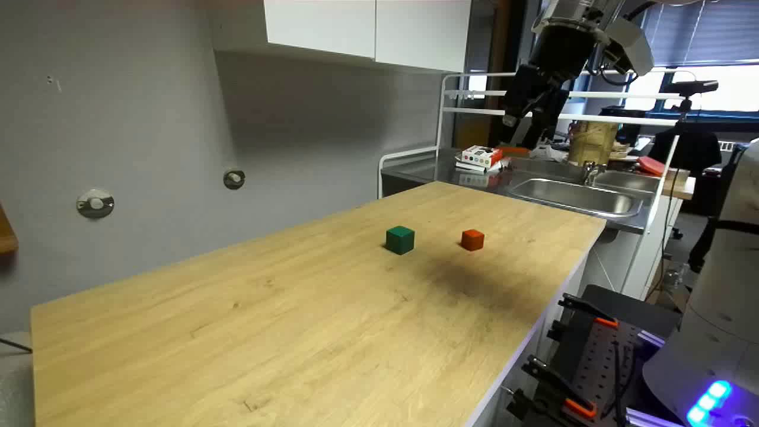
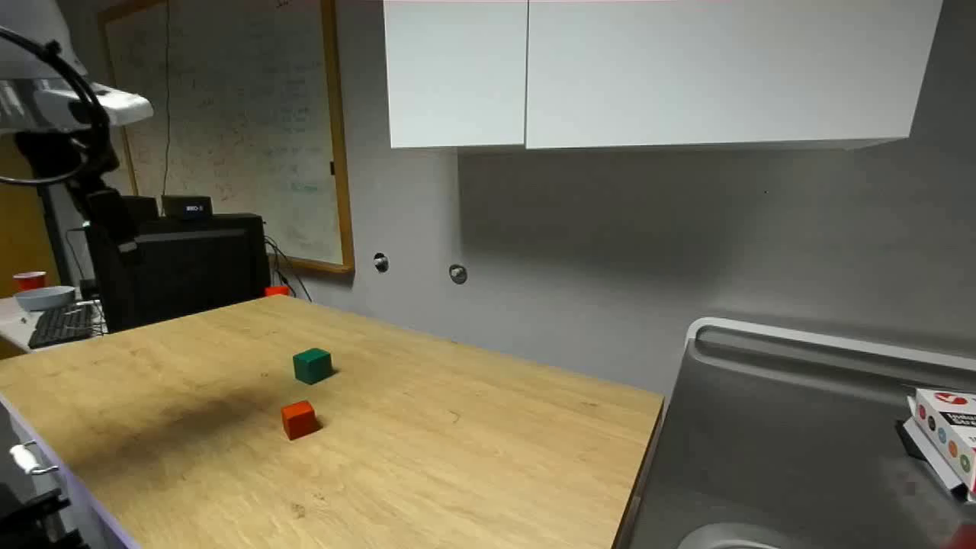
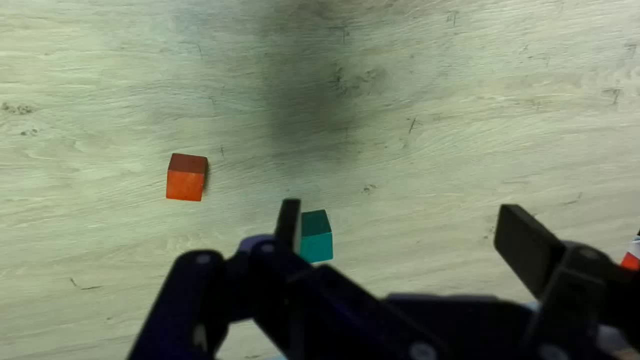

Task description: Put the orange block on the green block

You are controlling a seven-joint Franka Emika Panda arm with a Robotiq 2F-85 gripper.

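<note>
White cabinets (image 2: 656, 72) and wood-framed whiteboard (image 2: 232, 122) hang on grey wall (image 2: 579, 320). Printed box (image 1: 479, 155) tops a stack (image 1: 471, 167) on metal counter (image 2: 762, 450) near sink (image 1: 575, 197). Red cup (image 2: 30, 281) and keyboard (image 2: 64, 324) sit near grey bowl (image 2: 44, 300).

In an exterior view the camera looks slantwise along the bench (image 1: 320, 308) to the edge nearest the sink (image 1: 575, 194); in an exterior view it faces back from that end, toward a whiteboard (image 2: 229, 137) beyond the opposite edge. The wrist view — nearest — faces steeply down; all share the orange block (image 3: 186, 177) and green block (image 3: 317, 237).
</note>
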